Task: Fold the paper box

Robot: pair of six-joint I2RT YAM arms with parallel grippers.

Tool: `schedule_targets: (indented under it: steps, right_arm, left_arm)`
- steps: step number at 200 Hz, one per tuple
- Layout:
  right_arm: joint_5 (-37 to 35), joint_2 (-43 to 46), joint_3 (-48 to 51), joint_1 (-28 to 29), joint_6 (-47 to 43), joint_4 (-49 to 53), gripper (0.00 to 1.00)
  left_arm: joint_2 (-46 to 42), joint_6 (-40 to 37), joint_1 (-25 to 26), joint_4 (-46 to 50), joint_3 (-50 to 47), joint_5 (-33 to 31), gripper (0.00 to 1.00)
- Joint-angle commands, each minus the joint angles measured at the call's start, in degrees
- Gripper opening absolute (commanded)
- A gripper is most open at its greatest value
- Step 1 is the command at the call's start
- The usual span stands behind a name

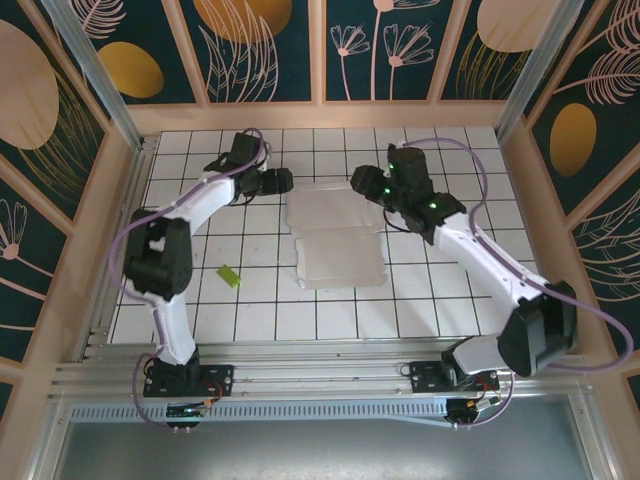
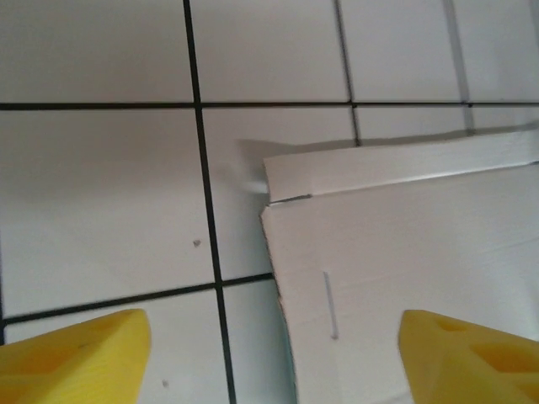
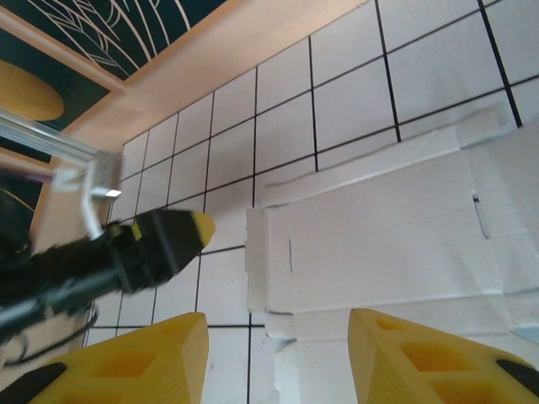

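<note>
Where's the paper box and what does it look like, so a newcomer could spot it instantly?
On the white tiled table, look at the middle, between the left gripper and the right gripper. The paper box lies there flat and unfolded, a pale white creased sheet with flaps. Its only loose neighbour, a tiny yellow-green piece to its left, is far smaller and brightly coloured.

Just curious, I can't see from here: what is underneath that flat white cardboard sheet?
The paper box lies flat on the tiled table. Its underside and the tiles beneath are covered.
</note>
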State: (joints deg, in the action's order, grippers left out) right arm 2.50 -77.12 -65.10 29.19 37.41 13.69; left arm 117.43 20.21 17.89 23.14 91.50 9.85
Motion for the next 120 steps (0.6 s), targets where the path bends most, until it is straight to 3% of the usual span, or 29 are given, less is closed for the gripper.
schedule_targets:
  steps: [1, 18, 45, 76, 98, 115, 120]
  right_arm:
    - [1.6, 0.6, 3.9, -0.2, -0.3, 3.0, 0.49]
    - [1.9, 1.5, 4.4, -0.3, 0.0, 3.0, 0.52]
    - [1.5, 2.0, 2.8, -0.4, -1.0, 4.8, 0.55]
    - [1.6, 2.9, 1.2, -0.5, -1.3, 5.7, 0.57]
    - [1.3, 3.5, -0.7, -0.6, -1.2, 6.9, 0.57]
    - [0.7, 3.9, -1.5, -1.5, -0.7, 6.9, 0.57]
    - [1.1, 3.8, -1.8, -2.0, -1.0, 6.8, 0.59]
  left_arm:
    - [5.9, -4.2, -0.4, 10.5, 7.9, 1.2, 0.71]
    - [11.0, -4.5, -0.4, 13.3, 13.1, 6.4, 0.68]
    - [16.0, -4.1, -0.3, 16.0, 17.9, 5.8, 0.59]
    - [19.7, -3.2, -0.4, 16.0, 21.0, 9.8, 0.50]
    - [20.1, -3.1, -0.4, 15.7, 21.7, 8.8, 0.31]
    - [18.7, -4.4, -0.4, 13.6, 21.7, 10.5, 0.00]
    - [18.0, -5.4, -0.4, 12.6, 21.6, 11.5, 0.00]
